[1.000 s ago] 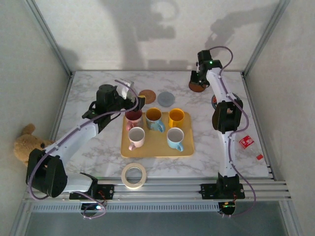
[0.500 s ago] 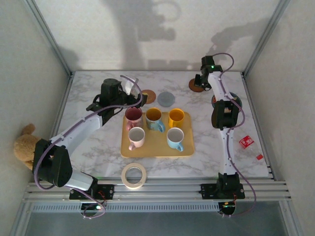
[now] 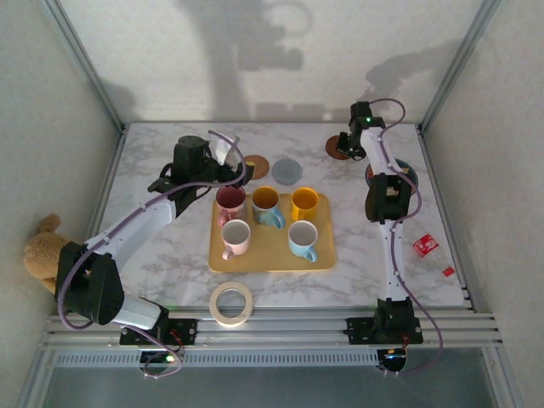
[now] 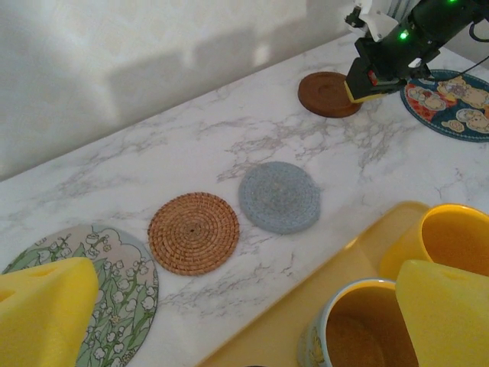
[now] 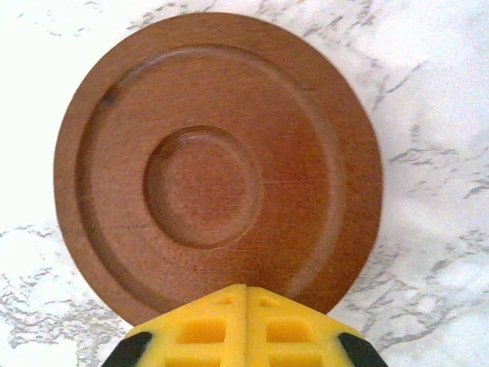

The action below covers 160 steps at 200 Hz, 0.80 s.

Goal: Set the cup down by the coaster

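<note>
The right fingers [image 5: 221,325] are squeezed tight together with nothing in them. They sit at the 6 o'clock edge of the round wooden coaster [image 5: 218,164]. The left fingers [image 4: 46,306] are spread wide apart and hold nothing, up over the far edge of the yellow tray [image 3: 272,259]. Five cups [image 3: 304,202] stand on that tray, in the middle of the counter [image 3: 170,246]. The wooden coaster lies at 1 o'clock from the tray.

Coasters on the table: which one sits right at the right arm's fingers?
The smooth dark-brown wooden coaster, far right; the woven tan coaster and grey coaster lie near the tray.
</note>
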### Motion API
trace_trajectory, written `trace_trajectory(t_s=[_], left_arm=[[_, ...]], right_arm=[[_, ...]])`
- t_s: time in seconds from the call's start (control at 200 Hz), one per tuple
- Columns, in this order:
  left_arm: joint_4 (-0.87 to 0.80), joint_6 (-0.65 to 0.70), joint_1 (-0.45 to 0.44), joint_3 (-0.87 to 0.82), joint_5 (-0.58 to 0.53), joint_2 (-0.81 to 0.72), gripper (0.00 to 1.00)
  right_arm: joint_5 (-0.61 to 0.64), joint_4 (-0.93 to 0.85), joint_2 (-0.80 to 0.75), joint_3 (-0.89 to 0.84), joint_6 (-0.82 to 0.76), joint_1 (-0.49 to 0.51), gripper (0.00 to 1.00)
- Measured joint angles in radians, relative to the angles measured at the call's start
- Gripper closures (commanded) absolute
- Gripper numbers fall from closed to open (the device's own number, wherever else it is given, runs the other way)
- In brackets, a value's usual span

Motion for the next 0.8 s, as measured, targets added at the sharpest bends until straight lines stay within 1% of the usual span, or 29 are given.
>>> trace_trajectory(t_s=[0.31,0.566,0.801], left_arm=[[-0.001,0.007,0.000,0.000,0.000,0.000,0.00],[-0.002,0.011,0.000,0.000,0.000,0.000,0.00],[-0.002,0.011,0.000,0.000,0.000,0.000,0.00]], right_arm=[[-0.049,-0.008,-0.004,-0.012,0.026,-0.011,1.00],[-0.061,0.000,-0.092,-0.161,0.024,-0.010,1.00],[-0.068,-0.020,-0.156,-0.232,0.004,-0.010,1.00]])
